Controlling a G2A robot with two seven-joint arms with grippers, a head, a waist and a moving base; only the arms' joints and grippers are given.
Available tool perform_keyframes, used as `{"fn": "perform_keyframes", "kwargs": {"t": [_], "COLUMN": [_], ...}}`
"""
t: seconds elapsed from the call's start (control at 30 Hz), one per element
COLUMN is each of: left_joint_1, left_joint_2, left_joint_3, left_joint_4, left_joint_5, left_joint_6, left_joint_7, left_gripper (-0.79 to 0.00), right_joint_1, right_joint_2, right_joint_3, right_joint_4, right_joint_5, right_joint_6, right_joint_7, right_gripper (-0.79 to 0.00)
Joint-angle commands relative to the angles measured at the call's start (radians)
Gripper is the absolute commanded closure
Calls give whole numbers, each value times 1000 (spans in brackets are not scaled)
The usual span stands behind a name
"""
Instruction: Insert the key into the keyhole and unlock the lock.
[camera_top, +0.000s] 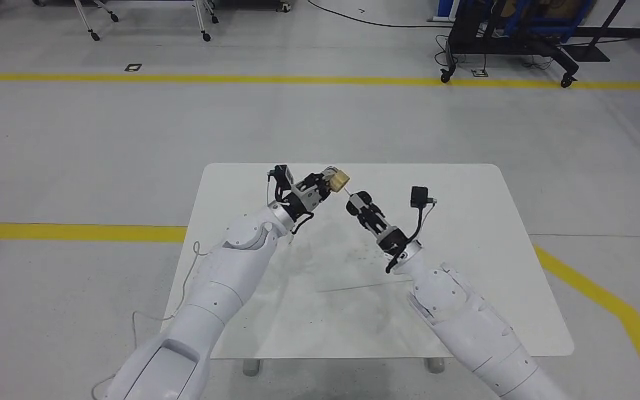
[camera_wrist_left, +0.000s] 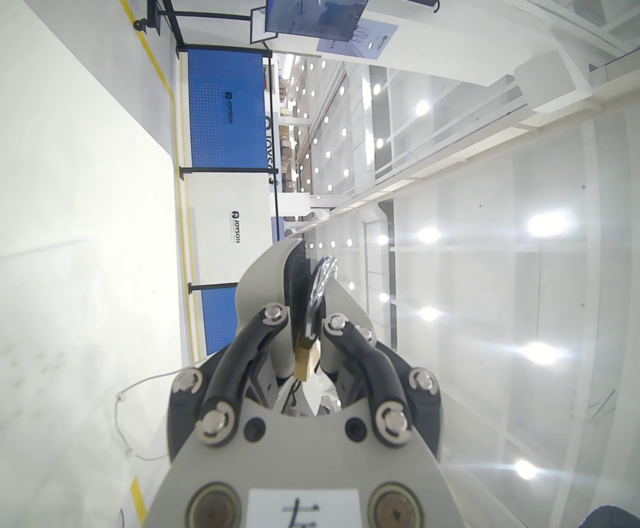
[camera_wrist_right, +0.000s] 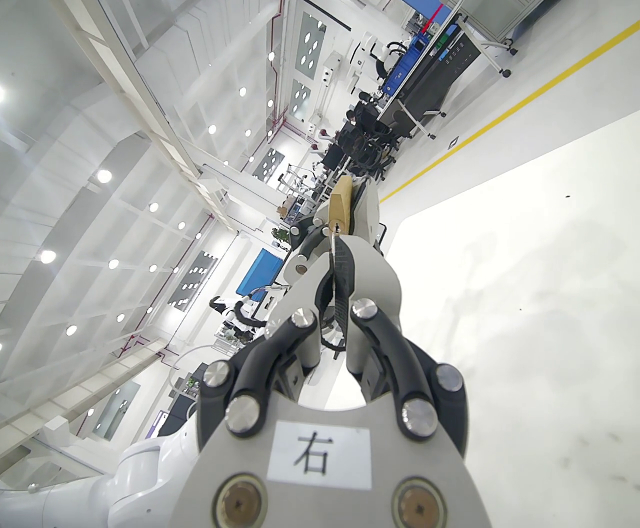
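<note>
A brass padlock (camera_top: 340, 179) with a silver shackle (camera_wrist_left: 320, 287) hangs above the far middle of the white table (camera_top: 470, 210). My left gripper (camera_top: 324, 185) is shut on it; in the left wrist view the brass body (camera_wrist_left: 306, 361) sits between the fingers (camera_wrist_left: 267, 282). Just right of it, my right gripper (camera_top: 356, 203) is shut on a thin metal key (camera_wrist_right: 332, 252). In the right wrist view the key's tip meets the bottom face of the padlock (camera_wrist_right: 341, 202) at the keyhole. How deep the key sits cannot be made out.
Both grippers hover well above the tabletop, close together and tip to tip. The table's far edge (camera_top: 350, 165) lies just beyond them. A yellow floor line (camera_top: 200, 78) and a black wheeled cart (camera_top: 510, 40) stand far off behind.
</note>
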Motion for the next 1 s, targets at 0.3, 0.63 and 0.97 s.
{"fn": "perform_keyframes", "kwargs": {"t": [0.3,0.63,0.97], "left_joint_1": [-2,-3,1], "left_joint_2": [-4,-6,-7], "left_joint_3": [-3,-16,-24], "left_joint_4": [0,5,3], "left_joint_5": [27,35,52], "left_joint_6": [7,6,2], "left_joint_7": [-15,-23,-21], "left_gripper": [0,0,0], "right_joint_1": [3,-5,-20], "right_joint_2": [-13,-23,-30], "right_joint_3": [14,36,57], "right_joint_4": [7,14,6], "right_joint_5": [-20,-25,-36], "right_joint_6": [23,20,26], "right_joint_7": [28,40,68], "right_gripper": [0,0,0]}}
